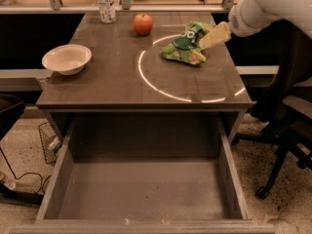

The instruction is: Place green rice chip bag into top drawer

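Bag: The green rice chip bag (186, 47) lies crumpled on the surface (107, 89), toward the far right part. It sits partly across a bright ring of light (161, 90).
Drawer: The top drawer (146, 194) is pulled wide open below the front edge of the surface. Its flat bottom shows bare, and the bag is not in it.
Done so far: The drawer is open and ready. The gripper is right at the bag.
Left to do: It looks like nearly everything. The bag needs to be grabbed, lifted, carried forward over the front edge and let go inside the drawer.
Gripper: The gripper (205, 42) comes in from the right on a white arm (273, 6). Its pale yellow tip is at the right side of the bag, either touching it or just above it.
Gripper opening: One cannot tell how far open it is.
Gripper hold: The bag rests flat on the surface, so it does not seem to be picked up yet.
Around the bag: A red apple (143, 23) sits near the bag, behind it and to the left. A white bowl (67, 58) is well apart on the left side.
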